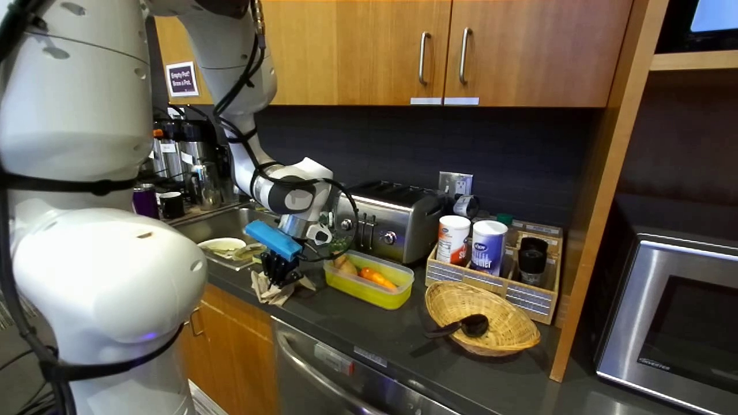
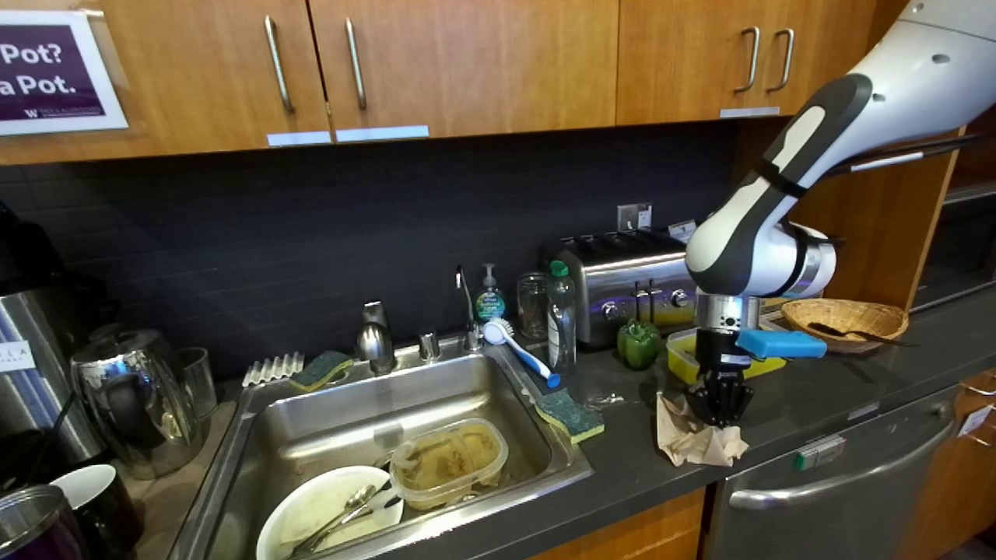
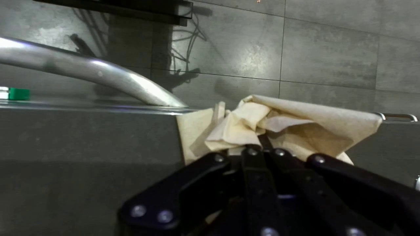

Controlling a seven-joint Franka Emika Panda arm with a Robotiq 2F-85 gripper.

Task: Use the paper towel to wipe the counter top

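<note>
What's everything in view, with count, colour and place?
paper towel: 1, tan, in gripper
counter top: 1, dark grey, between cabinets
cabinets: several, brown, above, below
dishwasher: 1, silver, under counter top
sink: 1, silver, in counter top
bowl: 1, white, in sink
plastic container: 1, clear, in sink
sponges: 2, green and yellow, by sink
brush: 1, blue and white, by sink
metal jugs: several, silver, by sink
toaster: 1, silver and black, behind tray
bottle: 1, clear, by toaster
pepper: 1, green, by toaster
tray: 1, yellow, by toaster
basket: 1, tan, on counter top
spoon: 1, black, in basket
canisters: 2, red-white and blue-white, behind basket
microwave: 1, silver, past basket
gripper: 1, black, over counter top
arm: 1, white, above gripper
</note>
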